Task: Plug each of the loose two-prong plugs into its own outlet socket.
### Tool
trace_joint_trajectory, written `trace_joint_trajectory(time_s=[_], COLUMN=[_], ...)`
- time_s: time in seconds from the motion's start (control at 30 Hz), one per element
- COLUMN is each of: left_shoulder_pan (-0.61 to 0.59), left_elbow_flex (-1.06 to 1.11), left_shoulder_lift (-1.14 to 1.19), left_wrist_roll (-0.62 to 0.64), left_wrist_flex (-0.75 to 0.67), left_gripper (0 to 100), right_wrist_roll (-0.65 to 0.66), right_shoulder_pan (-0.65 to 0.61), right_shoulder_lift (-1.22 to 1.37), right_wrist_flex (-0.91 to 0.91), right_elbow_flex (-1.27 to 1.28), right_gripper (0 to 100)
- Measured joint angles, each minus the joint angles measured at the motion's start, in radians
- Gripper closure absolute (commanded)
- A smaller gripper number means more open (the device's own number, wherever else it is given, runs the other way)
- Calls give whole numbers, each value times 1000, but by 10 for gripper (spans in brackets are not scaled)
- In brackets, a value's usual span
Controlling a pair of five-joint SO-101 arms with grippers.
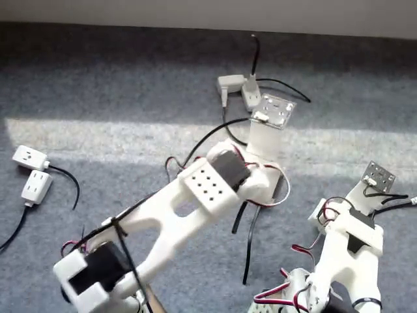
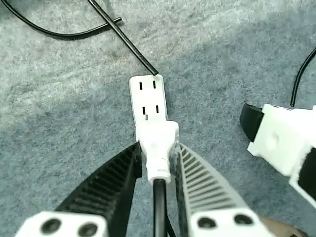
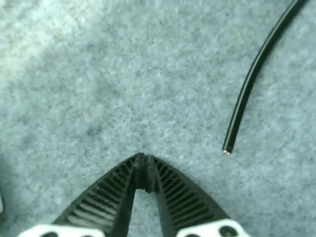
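At the near end of the white outlet block [image 2: 148, 96], we saw the left end effector [image 2: 158, 150] closed narrow on a white two-prong plug [image 2: 158, 133], gripping it from both flanks, with the plug's black cord [image 2: 159, 197] trailing back through the grip. The plug lay straight ahead of the end effector. Its long axis ran in line with the block's, and its front end touched or overlapped the block's near end. Two pairs of slots farther along the block stood free. We could not tell whether the prongs were seated, so we judged that the coming move depended on keeping that shared line while pressing toward the block. The left arm was plainly the nearer one. The right end effector [image 3: 144, 165] hung closed on nothing over the grey carpet [image 3: 98, 74], well apart from the block, near a loose black cable end [image 3: 228, 148]. Two other white corded pieces [image 1: 29, 156] [image 1: 37, 186] lay far from the block, just beside each other.
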Motion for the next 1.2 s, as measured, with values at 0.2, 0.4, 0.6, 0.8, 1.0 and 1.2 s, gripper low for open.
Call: trace_joint_trajectory(time_s=[0.2, 0.4, 0.6, 0.8, 1.0, 1.2], left_shoulder_pan=[2, -9, -35, -58, -52, -54], left_elbow_flex=[-407, -776, -1036, -1155, -1169, -1171], left_shoulder_lift=[321, 586, 802, 891, 905, 905], left_wrist_roll=[31, 35, 35, 35, 35, 35], left_wrist_flex=[281, 462, 480, 480, 494, 520], left_gripper=[993, 993, 993, 993, 993, 993], right_wrist_roll=[0, 0, 0, 0, 0, 0], right_shoulder_pan=[0, 20, 112, 167, 170, 172], right_shoulder_lift=[0, 0, 0, 0, 0, 0], right_wrist_flex=[0, 0, 0, 0, 0, 0], right_elbow_flex=[0, 0, 0, 0, 0, 0], right_gripper=[991, 991, 991, 991, 991, 991])
